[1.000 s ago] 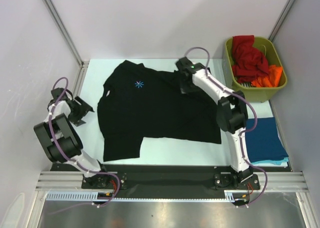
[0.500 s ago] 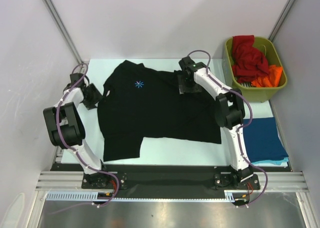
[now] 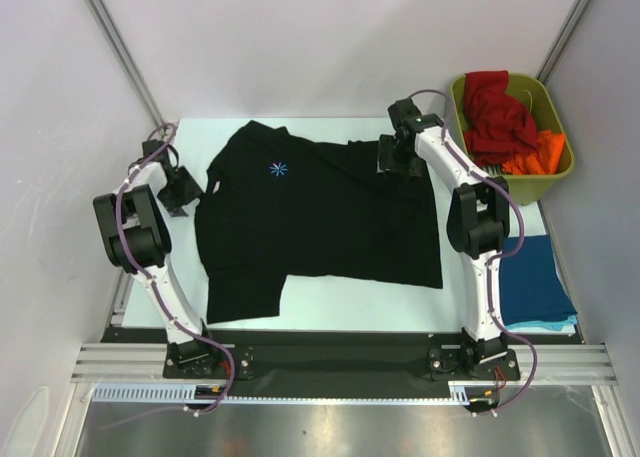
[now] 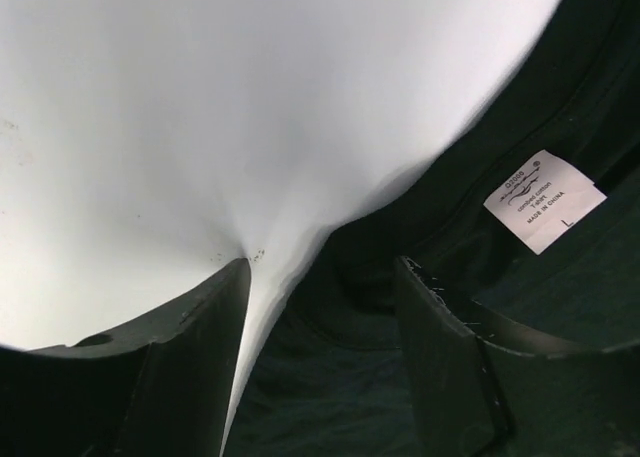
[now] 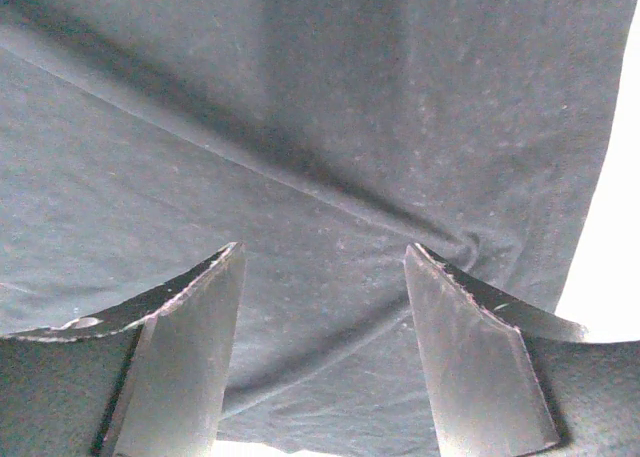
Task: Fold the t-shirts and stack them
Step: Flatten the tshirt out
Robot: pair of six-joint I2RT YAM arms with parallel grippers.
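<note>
Left gripper [image 3: 181,190] and right gripper [image 3: 397,160] flank the black t-shirt [image 3: 320,222], jaws spread and empty, ready to grasp.

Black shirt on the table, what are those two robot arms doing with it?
They are getting ready to fold it. The black t-shirt lies spread out. The left tool is open at its neck edge, the right tool open over its far right part; neither holds it. A red shirt and an orange shirt wait in the green bin; a blue shirt lies folded nearby.
</note>
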